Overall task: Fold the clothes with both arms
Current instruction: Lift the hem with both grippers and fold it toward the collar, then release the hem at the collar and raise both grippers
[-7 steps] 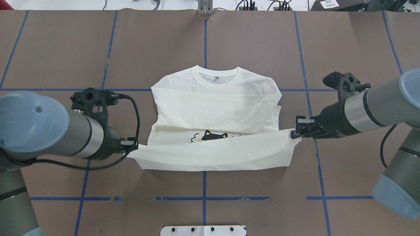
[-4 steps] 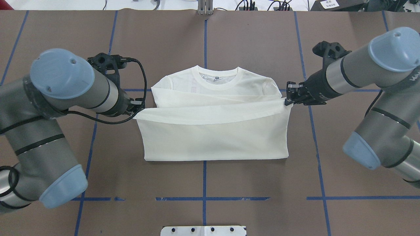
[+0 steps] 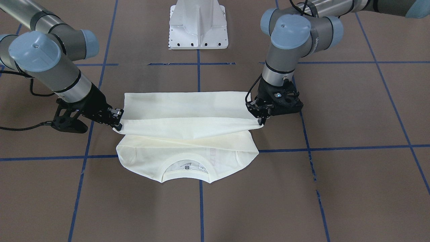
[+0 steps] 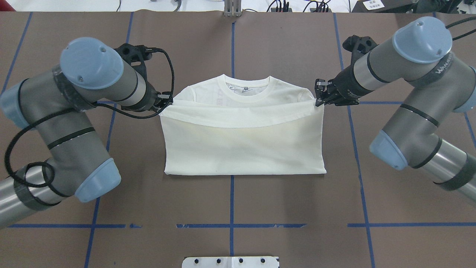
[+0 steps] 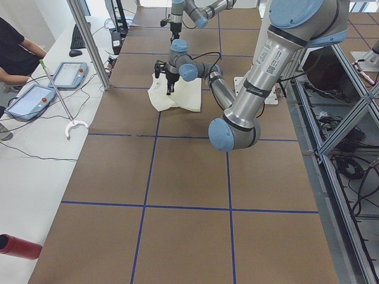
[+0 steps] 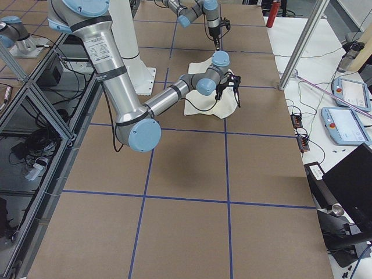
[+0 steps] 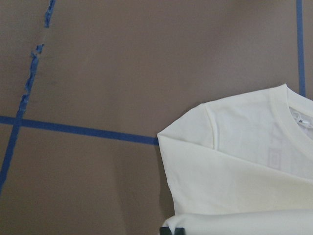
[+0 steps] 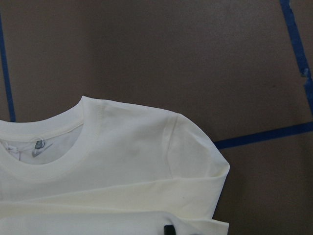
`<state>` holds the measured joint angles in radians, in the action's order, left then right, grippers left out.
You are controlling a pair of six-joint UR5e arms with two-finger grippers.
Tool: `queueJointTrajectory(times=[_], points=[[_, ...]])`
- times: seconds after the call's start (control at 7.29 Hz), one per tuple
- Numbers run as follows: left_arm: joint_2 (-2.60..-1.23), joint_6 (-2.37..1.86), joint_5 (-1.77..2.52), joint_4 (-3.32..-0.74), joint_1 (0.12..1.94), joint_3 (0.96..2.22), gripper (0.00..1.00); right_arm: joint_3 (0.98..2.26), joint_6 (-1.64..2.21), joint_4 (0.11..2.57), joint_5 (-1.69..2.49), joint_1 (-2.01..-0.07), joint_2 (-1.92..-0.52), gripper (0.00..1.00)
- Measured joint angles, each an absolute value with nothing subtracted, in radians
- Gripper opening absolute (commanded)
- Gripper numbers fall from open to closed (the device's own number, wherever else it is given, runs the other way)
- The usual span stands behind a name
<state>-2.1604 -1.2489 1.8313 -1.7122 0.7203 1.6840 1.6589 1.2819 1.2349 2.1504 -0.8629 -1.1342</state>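
The cream-white T-shirt (image 4: 241, 149) lies on the brown table, folded over itself, with its ribbed collar (image 4: 246, 89) at the far side. My left gripper (image 4: 166, 103) is shut on the left corner of the lifted hem, at the shirt's left shoulder. My right gripper (image 4: 319, 101) is shut on the right corner, at the right shoulder. The hem hangs taut between them, just short of the collar. In the front-facing view the left gripper (image 3: 260, 121) and right gripper (image 3: 117, 125) hold the same edge a little above the shirt (image 3: 188, 111). The folded layer hides the cat print.
The white pedestal base (image 4: 230, 261) sits at the near table edge, in front of the shirt. Blue tape lines (image 4: 231, 48) cross the brown table. Cables lie along the far edge. In the left side view a person (image 5: 18, 56) stands by a white side bench with tablets.
Both grippers carried the hem away from the robot, from mid-shirt up to the shoulders. The cat print, visible a second ago, is now covered by the folded layer.
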Motion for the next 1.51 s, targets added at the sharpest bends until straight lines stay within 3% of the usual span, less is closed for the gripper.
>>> queueJointTrajectory(times=[0.82,0.96,1.1,1.23,1.37,1.51], points=[[-2.215,-1.255,1.827,-1.764,0.730,1.554,0.00,1.544,1.267,1.236,2.151,-0.884,-1.074,0.00],[-2.245,-1.264,1.826,-1.763,0.730,1.516,0.00,1.525,1.267,1.236,2.151,-0.883,-1.058,0.05],[-2.259,-1.274,1.822,-1.764,0.729,1.493,0.05,1.514,1.266,1.236,2.151,-0.883,-1.050,0.98],[-2.265,-1.282,1.815,-1.764,0.729,1.484,0.65,1.508,1.267,1.234,2.153,-0.883,-1.048,1.00],[-2.267,-1.289,1.807,-1.765,0.729,1.480,1.00,1.506,1.265,1.234,2.154,-0.883,-1.047,1.00],[-2.270,-1.295,1.803,-1.763,0.729,1.481,1.00,1.509,1.248,1.233,2.156,-0.885,-1.047,1.00]])
